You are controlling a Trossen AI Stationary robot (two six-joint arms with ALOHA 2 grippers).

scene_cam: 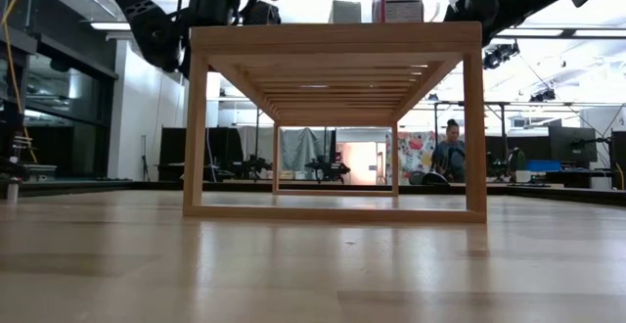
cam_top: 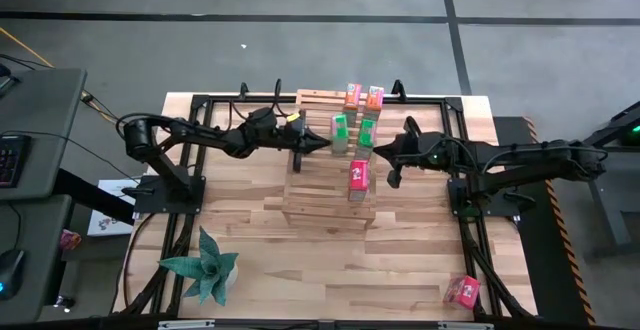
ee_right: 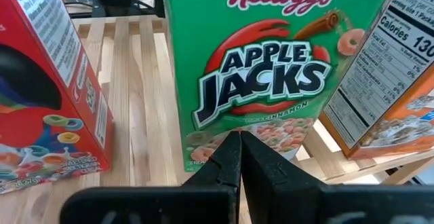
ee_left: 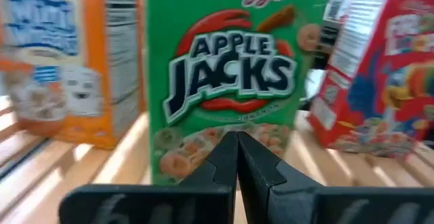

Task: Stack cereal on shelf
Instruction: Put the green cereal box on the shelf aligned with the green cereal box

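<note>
Right in front of your left gripper (ee_left: 236,157) stands a green cereal box (ee_left: 230,81) on the shelf (cam_top: 325,195) — fingers pinched together, holding nothing. Your right gripper (ee_right: 240,157) faces the other green box (ee_right: 271,68) from the right, likewise closed and empty — one red box (cam_top: 462,291) lies apart at the table's (cam_top: 300,270) near right corner.

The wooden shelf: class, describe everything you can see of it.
The shelf is a light natural-wood rack of parallel slats in a single flat level, standing mid-table on open-framed legs, hollow underneath in the low view. Five cereal boxes stand upright on it: two orange at the back, two green in the middle, one red at the front. Both arms reach over it.
</note>
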